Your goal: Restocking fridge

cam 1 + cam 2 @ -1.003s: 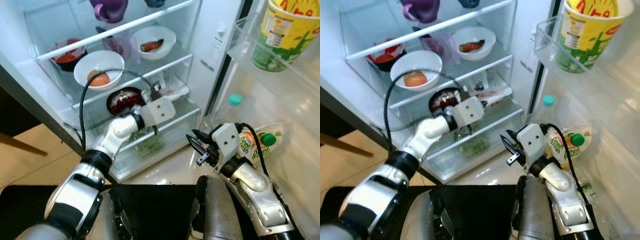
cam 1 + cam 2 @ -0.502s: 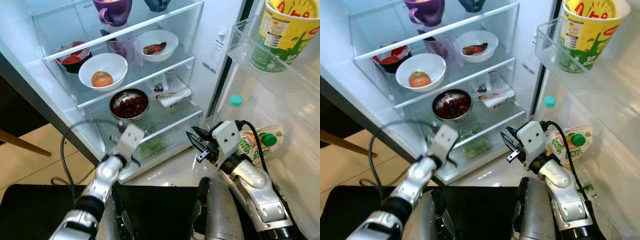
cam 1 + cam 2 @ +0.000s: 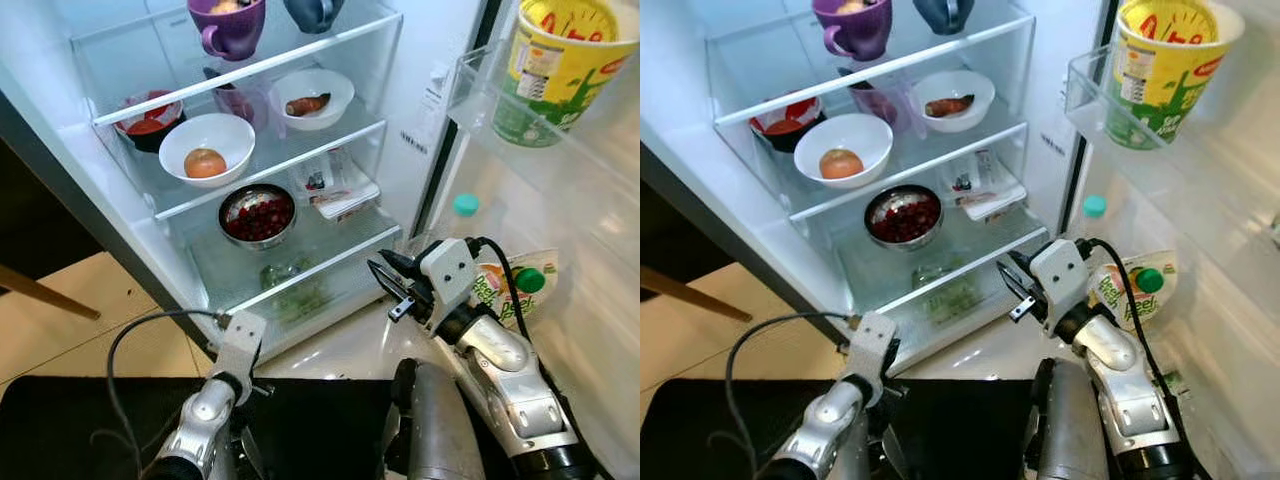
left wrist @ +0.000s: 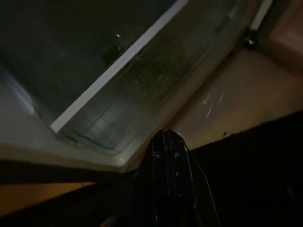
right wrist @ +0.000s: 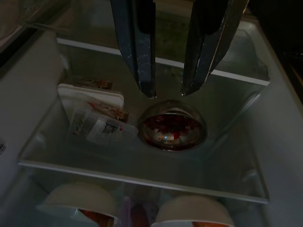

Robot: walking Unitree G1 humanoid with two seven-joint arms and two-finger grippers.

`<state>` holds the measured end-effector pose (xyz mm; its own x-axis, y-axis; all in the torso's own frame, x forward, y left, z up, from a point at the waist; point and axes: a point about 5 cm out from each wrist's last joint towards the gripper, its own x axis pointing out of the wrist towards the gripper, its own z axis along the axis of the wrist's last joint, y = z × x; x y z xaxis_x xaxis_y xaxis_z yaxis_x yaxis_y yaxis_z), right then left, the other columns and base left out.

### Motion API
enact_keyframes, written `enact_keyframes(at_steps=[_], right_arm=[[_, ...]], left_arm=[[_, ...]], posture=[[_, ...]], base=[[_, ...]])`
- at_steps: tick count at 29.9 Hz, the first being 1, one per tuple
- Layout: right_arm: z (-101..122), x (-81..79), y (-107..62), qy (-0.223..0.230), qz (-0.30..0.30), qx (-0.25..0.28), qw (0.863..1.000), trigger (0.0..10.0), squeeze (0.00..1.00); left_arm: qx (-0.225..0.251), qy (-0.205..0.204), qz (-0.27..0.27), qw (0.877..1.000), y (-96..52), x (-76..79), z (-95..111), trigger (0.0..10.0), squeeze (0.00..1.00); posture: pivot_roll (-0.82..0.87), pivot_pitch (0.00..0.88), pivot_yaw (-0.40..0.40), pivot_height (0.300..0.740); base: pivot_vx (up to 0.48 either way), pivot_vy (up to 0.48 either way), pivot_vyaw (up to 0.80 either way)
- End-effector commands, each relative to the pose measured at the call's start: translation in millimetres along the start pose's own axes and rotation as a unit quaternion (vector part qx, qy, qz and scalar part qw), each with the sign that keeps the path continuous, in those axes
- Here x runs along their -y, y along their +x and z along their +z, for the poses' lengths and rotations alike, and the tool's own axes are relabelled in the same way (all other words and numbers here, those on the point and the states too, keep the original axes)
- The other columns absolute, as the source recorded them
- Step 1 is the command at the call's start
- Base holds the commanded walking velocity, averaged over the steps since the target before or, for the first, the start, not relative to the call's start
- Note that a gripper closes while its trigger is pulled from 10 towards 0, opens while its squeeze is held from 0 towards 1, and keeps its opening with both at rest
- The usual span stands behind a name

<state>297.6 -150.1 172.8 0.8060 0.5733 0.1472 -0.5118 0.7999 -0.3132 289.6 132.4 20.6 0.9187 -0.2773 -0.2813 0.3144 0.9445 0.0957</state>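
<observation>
The fridge stands open in front of me. A steel bowl of red berries [image 3: 258,213] sits on the lower glass shelf beside some flat food packets [image 3: 338,190]. My left arm [image 3: 215,395] is low, in front of the crisper drawer [image 3: 298,292]. Its gripper [image 4: 165,135] is shut and holds nothing. My right gripper [image 3: 380,268] hovers open and empty by the drawer's right end. It points into the fridge towards the berry bowl [image 5: 172,129].
A white bowl with an onion [image 3: 205,152] and a bowl with a sweet potato [image 3: 310,96] sit on the middle shelf, and a purple mug [image 3: 228,22] on the shelf above. The door on the right holds a noodle cup [image 3: 555,65], a teal-capped bottle [image 3: 465,204] and a green-capped pouch [image 3: 515,290].
My left arm has drawn back from the berry bowl's shelf and dropped down in front of the fridge's bottom. The right gripper has hardly moved.
</observation>
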Motion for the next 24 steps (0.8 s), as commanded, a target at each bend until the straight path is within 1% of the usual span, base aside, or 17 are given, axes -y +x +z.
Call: enact_keyframes(at_steps=[1,4,7,11,17,24], right_arm=[[-3,-5.9,1.3,0.010,0.012,-0.001,1.000,10.0,0.00],[-3,-7.0,4.9,0.012,0.015,0.000,1.000,10.0,0.00],[-2,-10.6,13.2,0.020,0.028,0.004,0.999,10.0,0.00],[0,-14.4,19.6,0.021,0.040,0.009,0.999,10.0,0.00],[0,-14.0,23.1,0.021,0.045,0.011,0.999,10.0,0.00],[1,-11.3,27.3,0.019,0.045,0.011,0.999,10.0,0.00]], left_arm=[[-0.004,-0.019,0.007,1.000,-5.1,2.6,-8,10.0,0.00],[0.002,-0.024,0.012,1.000,-5.4,3.7,-8,10.0,0.00],[0.008,-0.040,0.020,0.999,-6.2,7.5,-10,10.0,0.00],[0.007,-0.044,0.021,0.999,-6.7,11.9,-12,10.0,0.00],[0.009,-0.045,0.019,0.999,-5.9,15.2,-11,10.0,0.00],[0.013,-0.044,0.024,0.999,-4.6,12.7,-9,10.0,0.00]], posture=[[-0.07,0.226,0.085,0.474],[-0.06,0.222,0.078,0.474],[-0.05,0.209,0.062,0.474],[-0.05,0.200,0.054,0.474],[-0.05,0.190,0.045,0.474],[-0.04,0.178,0.040,0.474]], base=[[0.000,0.000,0.00],[0.000,0.000,0.00],[0.000,0.000,0.00],[0.000,0.000,0.00],[0.000,0.000,0.00],[0.000,0.000,0.00]])
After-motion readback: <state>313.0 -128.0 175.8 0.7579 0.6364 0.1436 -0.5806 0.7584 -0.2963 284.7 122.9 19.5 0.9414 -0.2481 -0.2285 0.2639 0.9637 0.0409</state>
